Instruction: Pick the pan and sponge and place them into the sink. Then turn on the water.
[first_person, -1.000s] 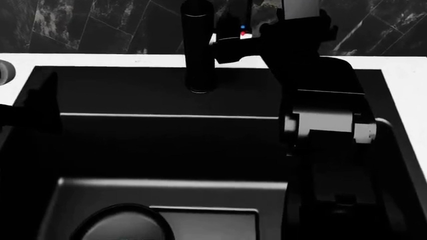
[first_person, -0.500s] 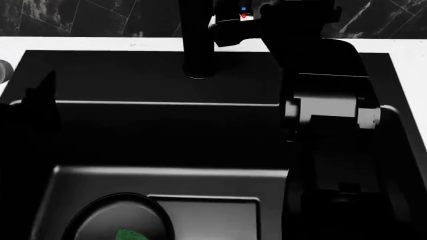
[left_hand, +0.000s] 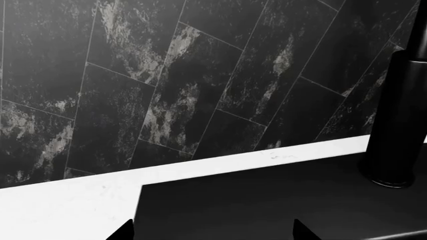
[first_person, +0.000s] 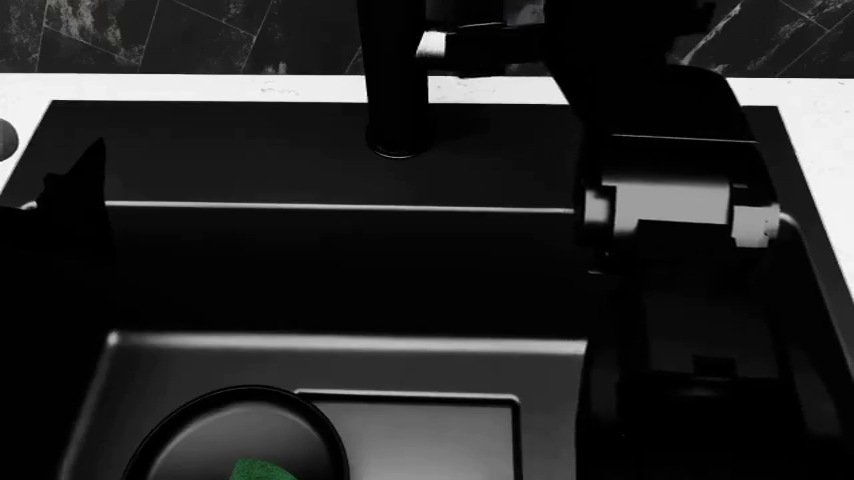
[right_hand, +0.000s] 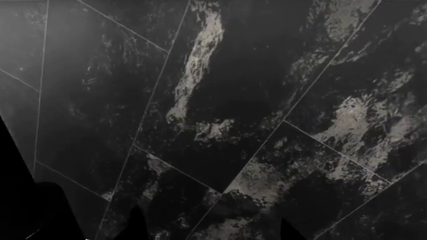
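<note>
Two of the three jobs look done to me: the pan (first_person: 240, 440) lies on the floor of the sink (first_person: 200, 270), at its near left corner beside the flat drain plate (first_person: 420, 440), and the sponge (first_person: 260, 470) shows as a small green patch inside the pan, cut off by the lower edge of the head view. What remains is the water.

My right arm (first_person: 681, 210) reaches across the right side of the basin toward the back edge, where the tap column (first_person: 396, 70) rises from the sink's rear ledge. A pale lever (first_person: 461, 45) sticks out from the column toward my right gripper (first_person: 527, 35), which sits just beside it or on it; I cannot tell which, nor whether that gripper is apart or together, since the dark body hides the tips. My right wrist view shows mostly the marbled wall tiles (right_hand: 220, 110), with a black part of the tap at its lower left.

My left gripper (left_hand: 210, 231) has its two tips spread apart with nothing between them, hanging over the back left part of the sink near the white table (left_hand: 67, 202) edge.

As I judge it, the next move calls for firm contact on the lever and a short push or turn, without knocking the column.
</note>
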